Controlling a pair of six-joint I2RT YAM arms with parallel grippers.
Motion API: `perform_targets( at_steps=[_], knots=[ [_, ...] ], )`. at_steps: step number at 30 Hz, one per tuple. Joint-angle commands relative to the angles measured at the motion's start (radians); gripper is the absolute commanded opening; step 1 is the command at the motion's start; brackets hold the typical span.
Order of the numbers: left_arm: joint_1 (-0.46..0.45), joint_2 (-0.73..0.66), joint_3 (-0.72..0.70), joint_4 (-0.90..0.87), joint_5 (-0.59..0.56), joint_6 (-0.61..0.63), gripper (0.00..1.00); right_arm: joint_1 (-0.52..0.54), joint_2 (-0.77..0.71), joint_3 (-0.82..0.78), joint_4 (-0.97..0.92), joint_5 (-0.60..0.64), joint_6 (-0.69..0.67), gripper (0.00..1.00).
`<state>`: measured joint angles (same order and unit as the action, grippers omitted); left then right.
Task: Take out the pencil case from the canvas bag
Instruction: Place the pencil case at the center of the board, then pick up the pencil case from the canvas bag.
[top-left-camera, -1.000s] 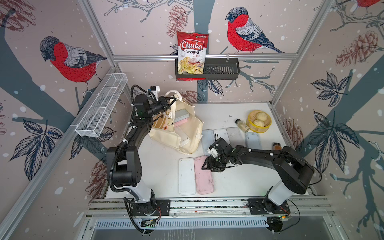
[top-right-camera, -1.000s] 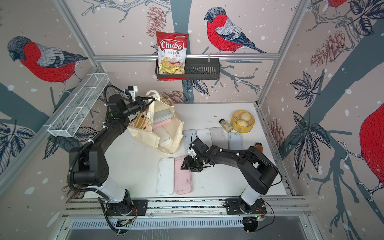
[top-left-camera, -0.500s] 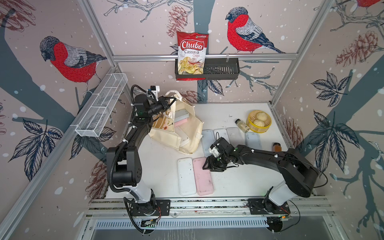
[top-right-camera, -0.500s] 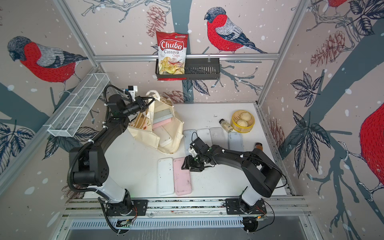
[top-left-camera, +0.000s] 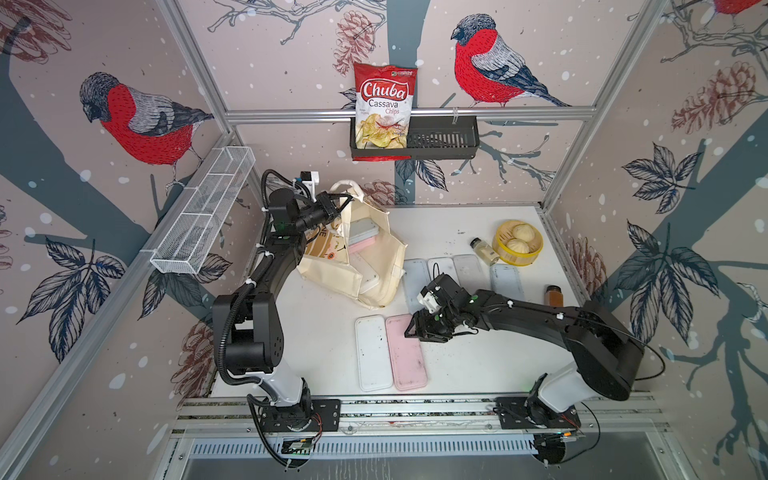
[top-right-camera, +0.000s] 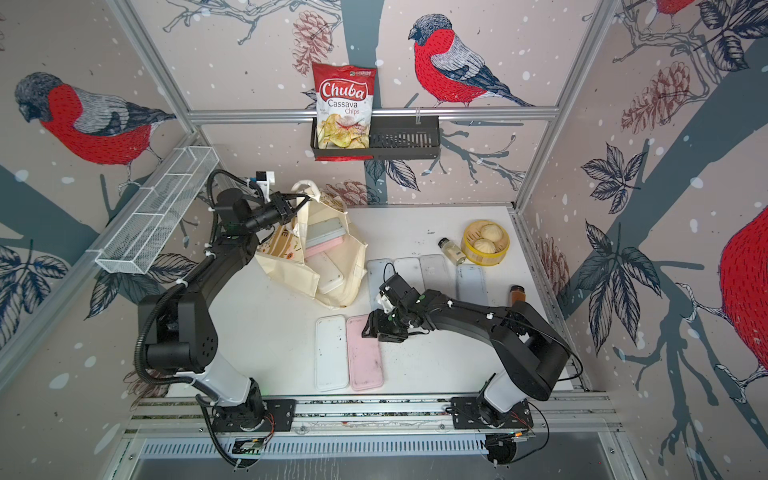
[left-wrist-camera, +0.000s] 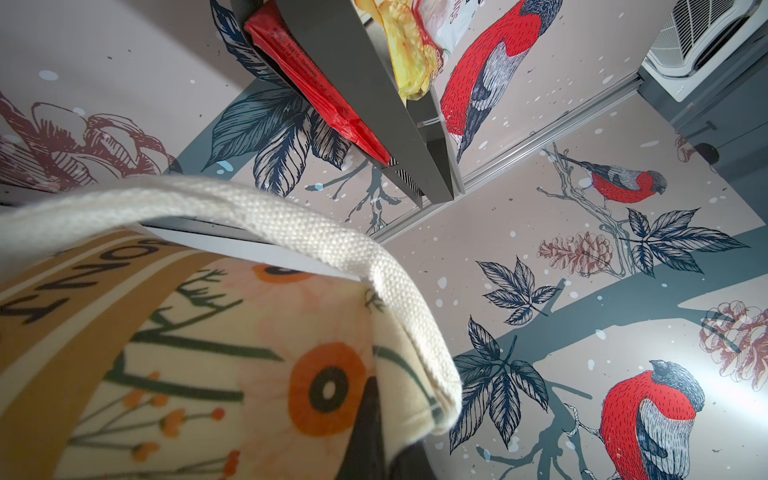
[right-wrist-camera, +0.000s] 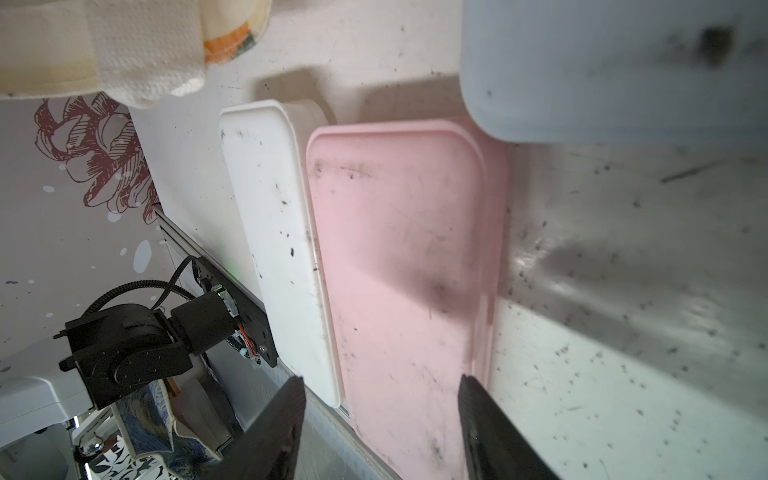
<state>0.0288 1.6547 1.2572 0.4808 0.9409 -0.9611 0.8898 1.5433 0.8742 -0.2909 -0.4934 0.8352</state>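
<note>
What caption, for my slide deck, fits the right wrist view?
Open right gripper poised over a pink pencil case lying beside a white pencil case on the speckled tabletop.

The canvas bag (top-left-camera: 376, 274) is cream, printed with orange flowers, dark green stems and a tan band with black lettering. On the white, dark-speckled worktop (top-left-camera: 478, 365) lie a white pencil case (top-left-camera: 373, 353) and a pink pencil case (top-left-camera: 406, 357), both smudged grey. The far pencil cases (top-left-camera: 505, 280) are pale blue-grey. The chip bag (top-left-camera: 384, 104) is red and white, the basket (top-left-camera: 442, 139) holding it is black, and the steamer (top-left-camera: 517, 259) is yellow.
</note>
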Motion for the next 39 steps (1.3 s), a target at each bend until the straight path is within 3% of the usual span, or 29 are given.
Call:
perform_targets(
  at_steps=[1, 8, 13, 19, 25, 39],
  knots=[
    [-0.002, -0.013, 0.008, 0.047, 0.012, 0.002, 0.00, 0.012, -0.017, 0.049, -0.037, 0.048, -0.014, 0.61],
    [-0.010, -0.027, 0.012, 0.051, 0.016, 0.010, 0.00, 0.082, -0.015, 0.232, -0.099, 0.174, -0.066, 0.60],
    [-0.015, -0.026, 0.014, 0.053, 0.018, 0.010, 0.00, 0.144, 0.024, 0.346, -0.045, 0.267, -0.068, 0.58],
    [-0.016, -0.029, 0.015, 0.055, 0.022, 0.010, 0.00, 0.205, 0.118, 0.525, -0.024, 0.477, -0.058, 0.57],
    [-0.015, -0.035, 0.016, 0.068, 0.031, 0.001, 0.00, 0.204, 0.198, 0.607, 0.040, 0.600, 0.003, 0.56],
    [-0.016, -0.047, 0.008, 0.149, 0.059, -0.065, 0.00, 0.150, 0.423, 0.752, 0.183, 0.712, 0.262, 0.55]
  ],
)
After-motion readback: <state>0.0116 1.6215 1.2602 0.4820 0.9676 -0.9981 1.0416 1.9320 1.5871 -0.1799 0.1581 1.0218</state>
